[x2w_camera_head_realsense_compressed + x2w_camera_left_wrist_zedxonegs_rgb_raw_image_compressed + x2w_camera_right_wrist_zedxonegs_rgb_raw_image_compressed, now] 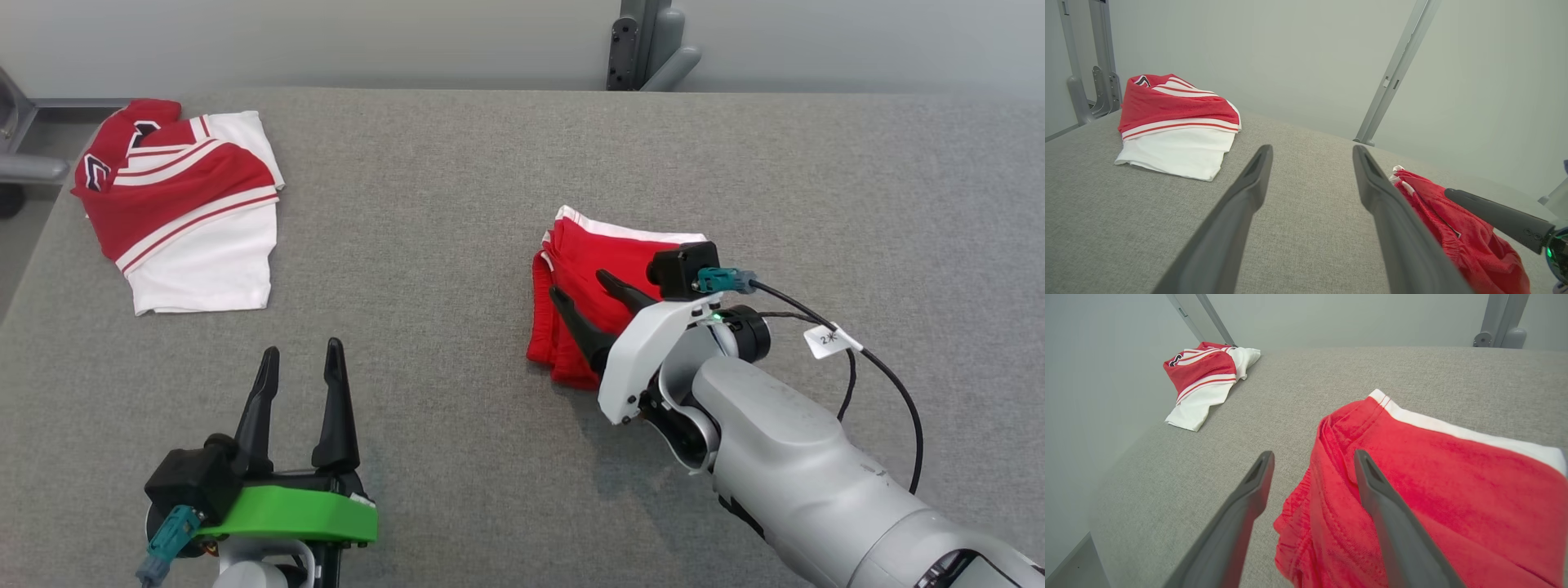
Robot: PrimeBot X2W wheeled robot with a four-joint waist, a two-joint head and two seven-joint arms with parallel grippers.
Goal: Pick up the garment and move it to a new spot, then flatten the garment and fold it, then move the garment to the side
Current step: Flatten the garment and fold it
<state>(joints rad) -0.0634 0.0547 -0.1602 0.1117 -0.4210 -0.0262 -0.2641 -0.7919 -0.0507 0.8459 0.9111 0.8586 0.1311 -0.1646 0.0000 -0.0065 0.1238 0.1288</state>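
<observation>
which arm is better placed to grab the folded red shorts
Right. The right gripper is open at the edge of the red white-striped shorts, both fingers over the cloth; the left gripper is open over the grey fabric table, apart from them.

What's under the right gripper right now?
The red shorts on the gray table, beneath the open right gripper. Its arm covers their near right part.

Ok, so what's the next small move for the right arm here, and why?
Probably lower the right gripper and close on the edge of the shorts. Its jaws are open and above the cloth by that edge with nothing held, and the shorts look already folded, so they seem ready to be moved aside.
</observation>
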